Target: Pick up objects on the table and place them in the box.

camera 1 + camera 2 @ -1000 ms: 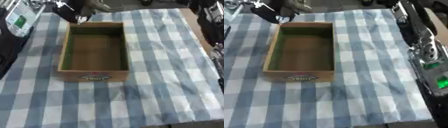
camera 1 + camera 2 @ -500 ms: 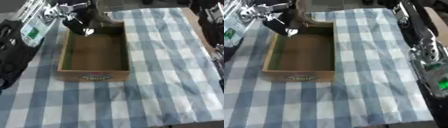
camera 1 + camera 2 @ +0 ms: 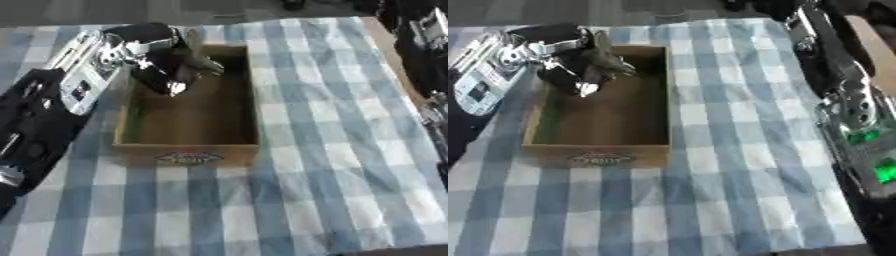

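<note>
Box (image 3: 187,150): one, brown cardboard, open-topped, long axis running from near to far. It sits on the left half of the table, its near wall carrying one oval printed label (image 3: 186,158). The floor of the box is bare brown where it shows.

Object (image 3: 164,75): one, dark and rounded. It hangs over the far left corner of the box, above the rim and partly inside the opening. What it is cannot be made out.

Left hand (image 3: 149,50): one, black with silver parts, above the far left corner of the box. Its fingers are curled round the dark object. The forearm runs from the left edge of the view, with one white panel (image 3: 87,82) along it and black casing below.

Right hand: cannot be told apart from its arm. One right arm (image 3: 846,95), black and silver, lies along the right edge of the table, with green lights (image 3: 883,171) low on it in the right eye view. Whether its fingers are apart or together cannot be told.

Cloth (image 3: 332,150): one, blue-and-white check, covering the table, slightly rumpled near the right edge. The box rests on it.

Table (image 3: 385,37): one; a strip of bare brown top shows at the far right corner beyond the cloth.
</note>
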You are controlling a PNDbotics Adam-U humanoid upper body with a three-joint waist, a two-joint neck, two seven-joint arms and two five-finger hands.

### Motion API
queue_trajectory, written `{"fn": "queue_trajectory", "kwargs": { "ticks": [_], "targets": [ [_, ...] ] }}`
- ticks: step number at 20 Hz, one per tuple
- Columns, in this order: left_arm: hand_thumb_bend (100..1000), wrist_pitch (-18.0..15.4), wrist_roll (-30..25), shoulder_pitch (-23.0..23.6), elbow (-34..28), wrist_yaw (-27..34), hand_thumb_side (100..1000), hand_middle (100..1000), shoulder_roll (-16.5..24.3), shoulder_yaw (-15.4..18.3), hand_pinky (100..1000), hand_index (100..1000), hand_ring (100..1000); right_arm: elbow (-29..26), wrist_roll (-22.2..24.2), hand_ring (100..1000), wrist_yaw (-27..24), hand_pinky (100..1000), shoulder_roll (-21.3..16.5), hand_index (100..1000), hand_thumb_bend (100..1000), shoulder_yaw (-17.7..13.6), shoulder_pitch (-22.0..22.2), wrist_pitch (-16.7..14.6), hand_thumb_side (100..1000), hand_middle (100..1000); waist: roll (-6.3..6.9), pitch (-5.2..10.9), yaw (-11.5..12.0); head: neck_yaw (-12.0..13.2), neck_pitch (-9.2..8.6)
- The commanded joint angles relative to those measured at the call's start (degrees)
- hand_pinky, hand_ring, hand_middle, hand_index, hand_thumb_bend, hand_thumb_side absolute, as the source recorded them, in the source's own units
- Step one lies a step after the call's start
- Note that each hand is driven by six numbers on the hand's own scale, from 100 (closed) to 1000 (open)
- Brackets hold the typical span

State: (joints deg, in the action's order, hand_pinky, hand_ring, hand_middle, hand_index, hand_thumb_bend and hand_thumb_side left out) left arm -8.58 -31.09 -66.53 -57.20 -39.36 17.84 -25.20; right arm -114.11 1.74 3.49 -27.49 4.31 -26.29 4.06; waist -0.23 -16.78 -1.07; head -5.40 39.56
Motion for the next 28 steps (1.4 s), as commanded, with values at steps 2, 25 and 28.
{"fn": "queue_trajectory", "kwargs": {
  "ticks": [2,25,28],
  "targets": [
    [346,-2.36,-1.79,-1.09,2.38,-0.46,272,499,-0.41,1.74,581,577,579,-0.49,-0.22,858,-0.22,897,-0.69,892,599,-0.25,-1.08,0.01,1000,706,-0.08,0.84,-0.22,0.02,-0.96],
    [846,-6.9,-1.54,-2.65,-2.6,-18.55,372,794,-0.44,3.71,768,885,843,-0.49,0.0,858,-0.36,899,-0.47,891,599,0.01,-0.71,0.31,1000,705,0.15,1.22,-0.2,0.31,-1.44],
    [851,-6.17,-1.45,-3.02,-5.76,-16.1,351,774,0.11,4.64,759,873,821,-0.49,-0.07,858,-0.3,899,-0.53,891,602,-0.05,-0.49,0.39,1000,706,0.21,1.5,-0.06,0.2,-1.34]
  ]
}}
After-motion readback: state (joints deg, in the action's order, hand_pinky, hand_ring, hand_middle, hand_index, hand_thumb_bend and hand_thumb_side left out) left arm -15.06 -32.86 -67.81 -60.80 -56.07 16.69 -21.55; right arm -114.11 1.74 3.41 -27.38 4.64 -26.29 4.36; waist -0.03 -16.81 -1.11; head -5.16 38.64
